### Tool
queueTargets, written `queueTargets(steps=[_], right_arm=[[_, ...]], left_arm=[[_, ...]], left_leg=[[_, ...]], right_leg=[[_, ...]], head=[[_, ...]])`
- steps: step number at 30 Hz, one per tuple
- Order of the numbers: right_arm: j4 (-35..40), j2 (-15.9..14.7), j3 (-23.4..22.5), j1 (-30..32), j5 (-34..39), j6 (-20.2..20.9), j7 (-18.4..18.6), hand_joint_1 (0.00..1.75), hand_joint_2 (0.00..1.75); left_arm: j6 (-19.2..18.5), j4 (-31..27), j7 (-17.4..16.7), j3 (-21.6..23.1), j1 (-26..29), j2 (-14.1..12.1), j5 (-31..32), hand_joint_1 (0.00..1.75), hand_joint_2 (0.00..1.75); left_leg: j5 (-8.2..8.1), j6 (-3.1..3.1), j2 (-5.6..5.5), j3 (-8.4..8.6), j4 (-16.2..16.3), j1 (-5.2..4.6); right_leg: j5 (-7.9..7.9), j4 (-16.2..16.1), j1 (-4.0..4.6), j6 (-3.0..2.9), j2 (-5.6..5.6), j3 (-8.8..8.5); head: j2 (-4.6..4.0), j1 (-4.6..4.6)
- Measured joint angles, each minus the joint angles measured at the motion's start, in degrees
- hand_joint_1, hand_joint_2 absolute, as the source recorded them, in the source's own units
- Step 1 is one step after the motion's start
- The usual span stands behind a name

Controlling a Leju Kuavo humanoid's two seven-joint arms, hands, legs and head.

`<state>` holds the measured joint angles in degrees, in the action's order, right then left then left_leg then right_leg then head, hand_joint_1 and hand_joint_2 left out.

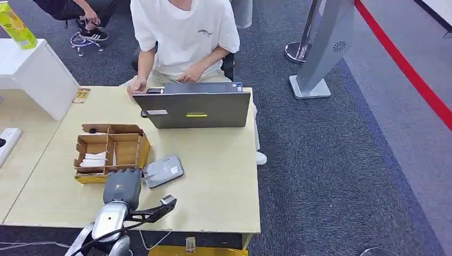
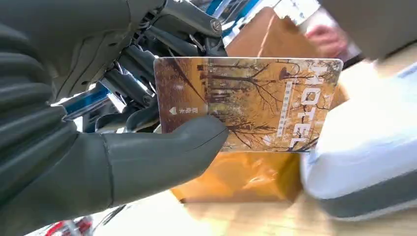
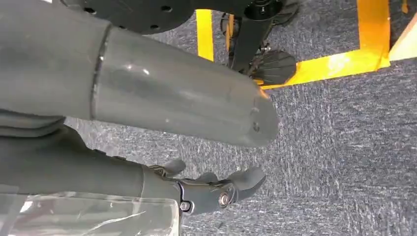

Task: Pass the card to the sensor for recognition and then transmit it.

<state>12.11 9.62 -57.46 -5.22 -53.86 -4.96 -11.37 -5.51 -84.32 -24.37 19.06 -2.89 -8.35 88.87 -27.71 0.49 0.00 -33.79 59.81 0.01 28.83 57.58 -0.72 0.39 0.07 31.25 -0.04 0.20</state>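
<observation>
My left hand [image 1: 123, 186] hovers over the desk's near edge, between the cardboard card box [image 1: 109, 152] and the grey-white sensor [image 1: 162, 170]. In the left wrist view its thumb [image 2: 162, 152] pinches a hotel card [image 2: 255, 103] printed with autumn trees against the darker fingers. The card stands at the sensor [image 2: 364, 157], its end overlapping the sensor's edge, with the cardboard box [image 2: 246, 177] behind. My right hand [image 3: 216, 189] hangs over the carpet with its fingers apart, holding nothing.
A person in a white shirt [image 1: 184, 32] sits across the desk [image 1: 218, 176] behind a grey laptop [image 1: 194, 109]. A white cabinet [image 1: 32, 74] with a yellow-green bottle [image 1: 16, 24] stands at the far left. A grey stand [image 1: 325, 48] is on the carpet at right.
</observation>
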Motion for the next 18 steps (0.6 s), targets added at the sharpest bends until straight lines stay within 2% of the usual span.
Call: queueTargets(steps=[11, 18], right_arm=[[0.0, 0.02, 0.57, -0.04, -2.43, 0.42, 0.44, 0.0, 0.0], [0.0, 0.02, 1.22, -0.05, -3.56, 0.59, 0.48, 0.0, 0.0]], left_arm=[[1.31, 2.99, -1.57, -4.7, -1.24, 0.07, 0.0, 1.75, 1.75], [9.67, 5.81, 0.29, -5.66, -2.21, 0.07, 0.02, 1.75, 1.75]], left_leg=[[0.01, -0.01, 0.01, 0.0, 0.0, 0.0], [0.02, -0.01, 0.0, 0.0, 0.0, 0.01]], right_leg=[[0.0, 0.0, 0.0, -0.01, 0.0, 0.01], [-0.01, 0.01, 0.0, -0.02, 0.0, 0.01]], head=[[0.0, 0.0], [0.0, -0.02]])
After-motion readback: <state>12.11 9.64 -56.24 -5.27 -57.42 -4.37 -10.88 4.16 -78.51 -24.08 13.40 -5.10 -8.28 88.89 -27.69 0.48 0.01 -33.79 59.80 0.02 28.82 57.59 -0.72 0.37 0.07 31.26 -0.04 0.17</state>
